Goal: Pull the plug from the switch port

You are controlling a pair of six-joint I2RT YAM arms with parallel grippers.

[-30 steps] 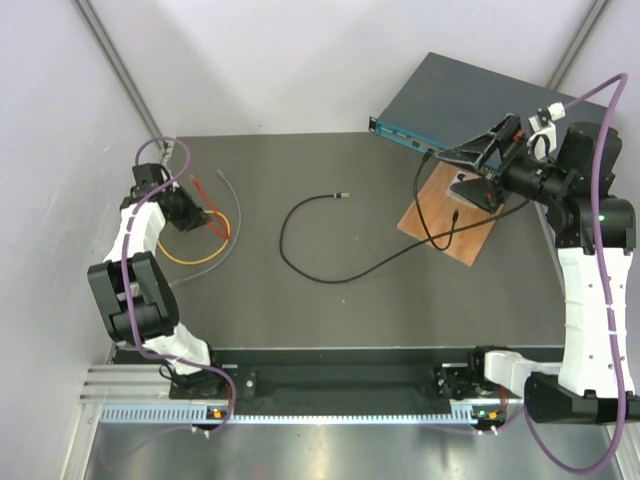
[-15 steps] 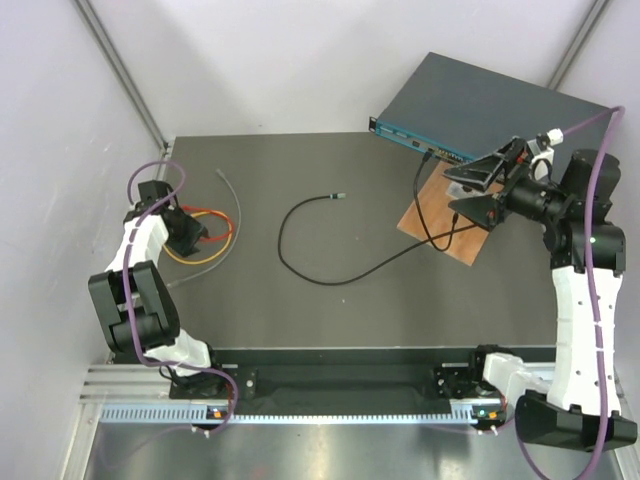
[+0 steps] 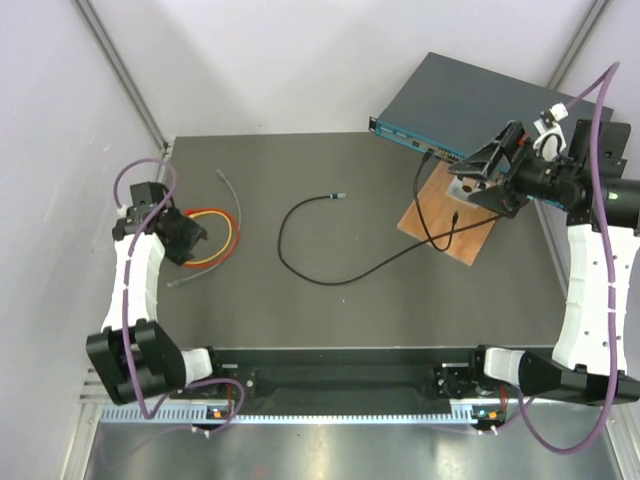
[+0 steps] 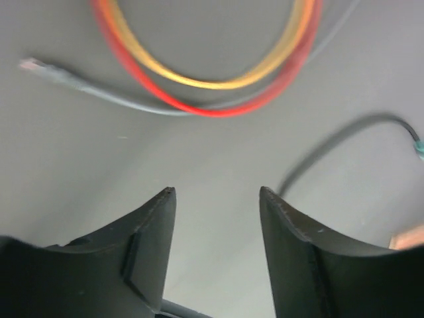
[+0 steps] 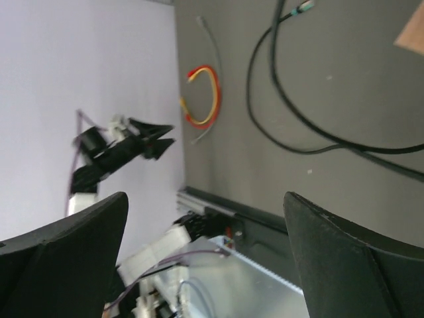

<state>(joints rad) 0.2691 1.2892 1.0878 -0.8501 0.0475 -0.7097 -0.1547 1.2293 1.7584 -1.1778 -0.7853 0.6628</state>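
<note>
The switch (image 3: 470, 100) lies at the table's far right corner, its teal socket face (image 3: 415, 138) turned toward the table. A black plug (image 3: 428, 155) sits in one port. Its black cable (image 3: 340, 280) drops over the wooden board and loops back up to a free black plug (image 3: 341, 196). My right gripper (image 3: 464, 180) hovers open just right of the plug, above the board, with nothing between its fingers. The right wrist view looks across the table past wide-apart fingertips (image 5: 112, 205). Over the left side of the table my left gripper (image 3: 190, 240) (image 4: 217, 192) is open and empty.
A brown wooden board (image 3: 450, 215) lies in front of the switch. Red and yellow cable loops (image 3: 215, 240) (image 4: 212, 99) and a thin grey cable (image 3: 228, 185) (image 4: 73, 79) lie by the left gripper. Walls close in the table at the left, back and right.
The left gripper has opened and its arm has drawn back toward the near left. The right gripper, still open, has stayed near the switch face.
</note>
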